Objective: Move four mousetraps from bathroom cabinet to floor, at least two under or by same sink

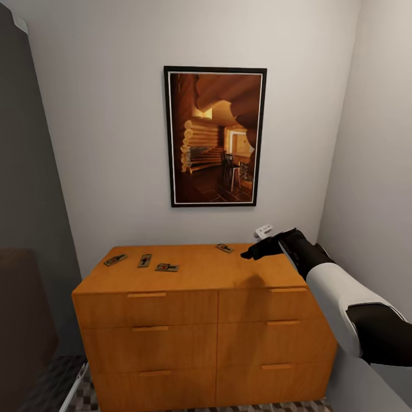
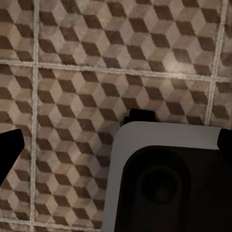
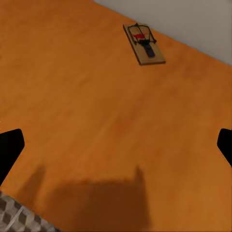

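From the head camera, the orange-brown cabinet [image 1: 203, 320] stands against a pale wall under a framed picture [image 1: 214, 136]. Four mousetraps lie on its top surface: three in a loose row toward the left, [image 1: 115, 260], [image 1: 145, 260] and [image 1: 166, 267], and a fourth [image 1: 224, 248] alone near the back right. The right gripper [image 1: 258, 249] hovers over the top just beside that fourth trap, not touching it; nothing lies between them. A small white fitting [image 1: 263, 230] sits on the robot's own right wrist behind the gripper. Whether its jaws are spread cannot be told here.

The left wrist camera looks down on the bathroom floor [image 2: 72, 92], with part of the robot's own body [image 2: 169, 179] below; the dark jaw tips sit at opposite edges, spread wide.

The right wrist camera shows the lone mousetrap [image 3: 144, 44] near the cabinet's back edge, with the jaws spread apart and empty.
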